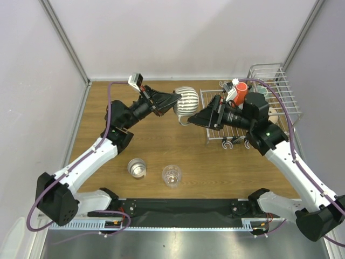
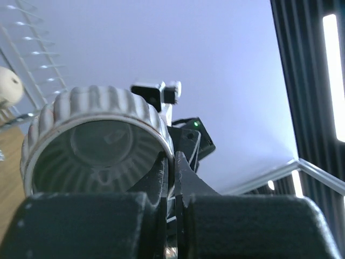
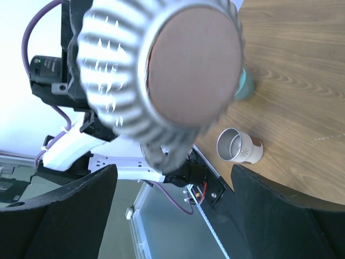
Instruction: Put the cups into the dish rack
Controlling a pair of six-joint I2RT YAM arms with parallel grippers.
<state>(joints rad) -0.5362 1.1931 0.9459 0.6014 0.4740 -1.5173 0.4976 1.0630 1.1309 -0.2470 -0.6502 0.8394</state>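
Observation:
My left gripper (image 1: 173,100) holds a ribbed whitish cup (image 1: 186,101) on its side in the air, left of the dish rack (image 1: 280,89). In the left wrist view, both fingers (image 2: 161,178) pinch the rim of the ribbed cup (image 2: 97,135). My right gripper (image 1: 191,120) is open, its tips just short of the cup. In the right wrist view, the cup's brown base (image 3: 191,62) faces the camera above the wide-apart fingers (image 3: 291,216). A white cup (image 1: 137,168) with a silver inside and a clear glass (image 1: 172,175) stand on the table. An orange cup (image 1: 241,93) sits in the rack.
The wooden table (image 1: 161,145) has grey walls on three sides. Both arm bases sit on a black rail (image 1: 178,208) at the near edge. A beige mug (image 2: 8,86) shows by the rack wires in the left wrist view. The white cup (image 3: 237,147) with a silver inside lies beyond the ribbed cup in the right wrist view.

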